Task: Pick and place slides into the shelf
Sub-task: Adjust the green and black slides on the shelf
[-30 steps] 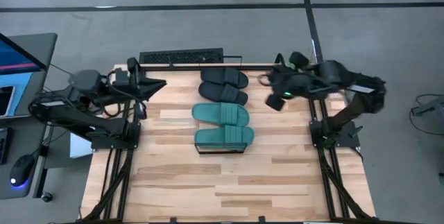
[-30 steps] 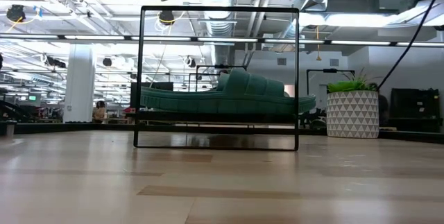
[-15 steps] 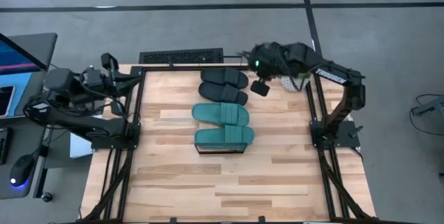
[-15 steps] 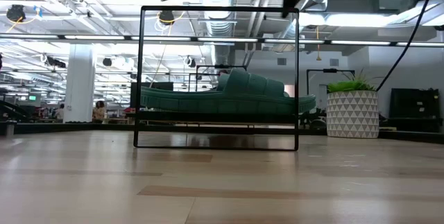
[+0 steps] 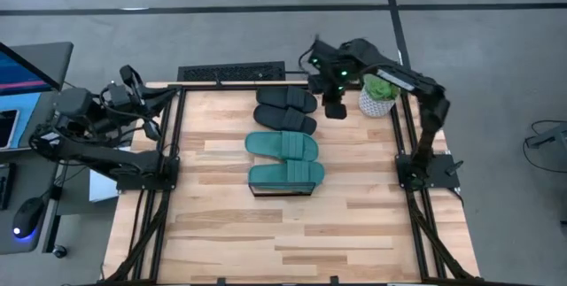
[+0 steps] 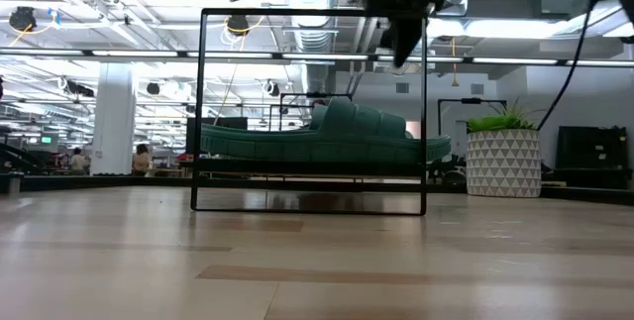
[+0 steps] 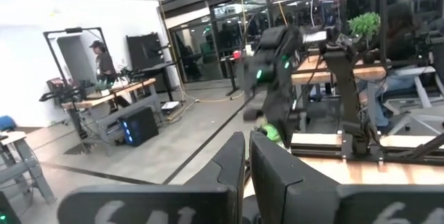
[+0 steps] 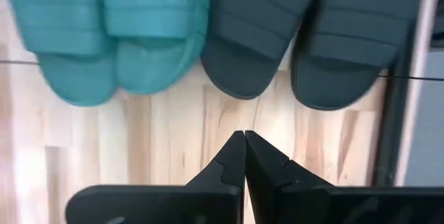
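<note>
**Four slides in a row, right gripper above the black pair**

Four slides lay side by side along the middle of the wooden tabletop when we looked down on it. The two black slides sat at the far end, touching each other, and the two teal slides came next toward the near side. The nearest teal slide rested on the shelf, whose thin black wire frame we saw from table height, with the teal slide lying across it.

The right gripper hung above the table just beside the black pair, near their right ends. Through its wrist camera we saw its two dark fingers pressed together, holding nothing, pointing down at bare wood just short of the black slides and teal slides.

A potted green plant in a white patterned pot stood at the table's far right edge, close by the right arm. The left gripper waited off the far left corner of the table, its fingers closed together and empty. A keyboard lay beyond the table's far edge.
</note>
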Controlling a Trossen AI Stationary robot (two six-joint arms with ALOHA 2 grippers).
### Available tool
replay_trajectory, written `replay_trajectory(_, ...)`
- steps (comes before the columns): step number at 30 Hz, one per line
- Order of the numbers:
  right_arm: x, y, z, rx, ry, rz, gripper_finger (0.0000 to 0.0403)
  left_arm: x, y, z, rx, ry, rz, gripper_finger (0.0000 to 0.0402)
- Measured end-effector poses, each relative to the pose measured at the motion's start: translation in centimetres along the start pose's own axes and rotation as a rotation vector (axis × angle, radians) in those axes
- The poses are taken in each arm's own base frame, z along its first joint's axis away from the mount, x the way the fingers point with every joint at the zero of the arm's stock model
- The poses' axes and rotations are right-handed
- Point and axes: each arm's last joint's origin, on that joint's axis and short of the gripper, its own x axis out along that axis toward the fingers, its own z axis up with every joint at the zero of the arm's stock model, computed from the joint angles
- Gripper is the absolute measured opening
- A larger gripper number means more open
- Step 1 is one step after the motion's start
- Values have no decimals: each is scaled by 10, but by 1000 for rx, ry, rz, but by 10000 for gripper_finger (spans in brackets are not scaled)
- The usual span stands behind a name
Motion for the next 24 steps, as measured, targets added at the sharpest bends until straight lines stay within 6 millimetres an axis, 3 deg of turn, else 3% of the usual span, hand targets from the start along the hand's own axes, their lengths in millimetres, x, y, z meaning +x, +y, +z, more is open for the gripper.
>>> replay_trajectory(10,74,-41,8,2,143,90,0,0,1,0,-1,8,41,11)
replay_trajectory(24,83,-16,32,-40,101,77,0,0,2,-2,11,36,76,11)
